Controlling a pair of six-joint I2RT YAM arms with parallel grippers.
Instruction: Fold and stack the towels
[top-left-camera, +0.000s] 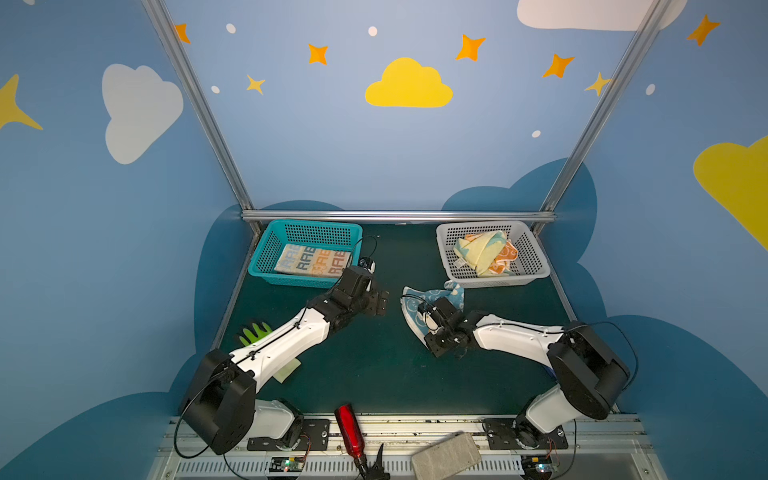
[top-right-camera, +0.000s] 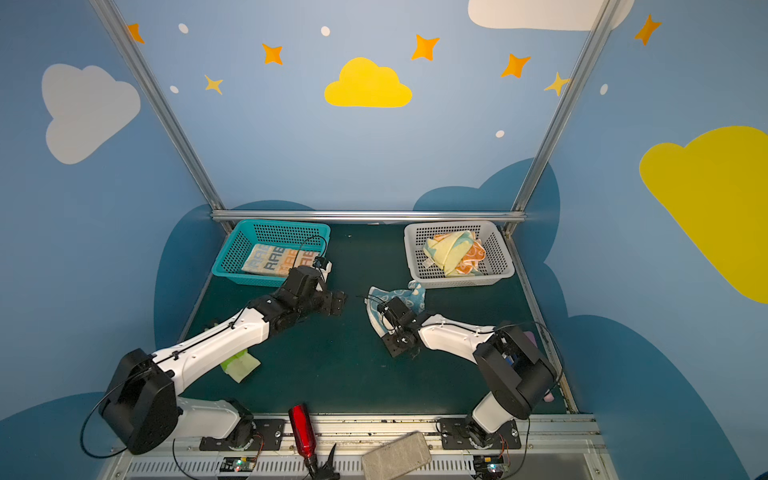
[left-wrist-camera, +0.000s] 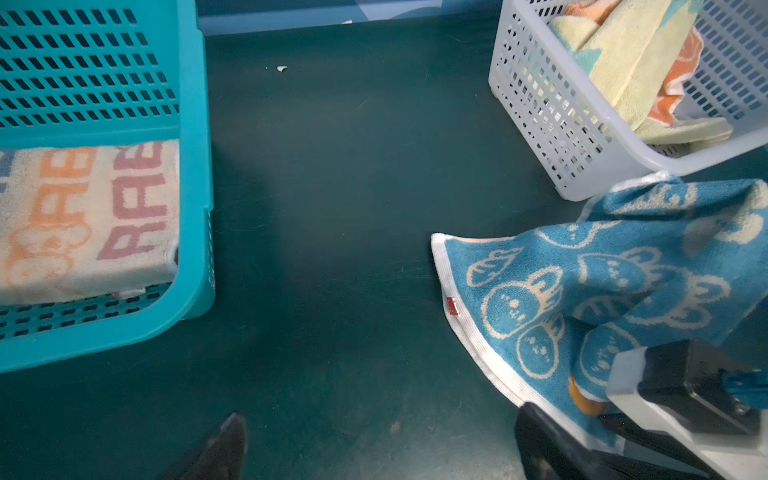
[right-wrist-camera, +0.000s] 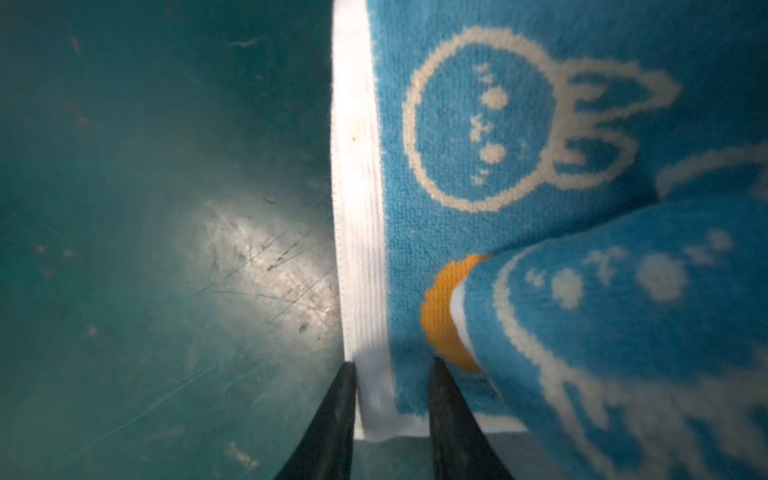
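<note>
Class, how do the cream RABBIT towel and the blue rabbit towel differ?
The cream towel lies folded flat; the blue towel is rumpled. The cream towel sits in the teal basket; the blue towel lies on the green mat. The cream towel shows letters, the blue towel rabbit faces. Both are terry.

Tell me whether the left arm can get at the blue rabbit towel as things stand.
Probably yes. The left gripper hangs open over bare mat beside the blue towel, with nothing between; the right gripper straddles only one hem, leaving the other corner free.
</note>
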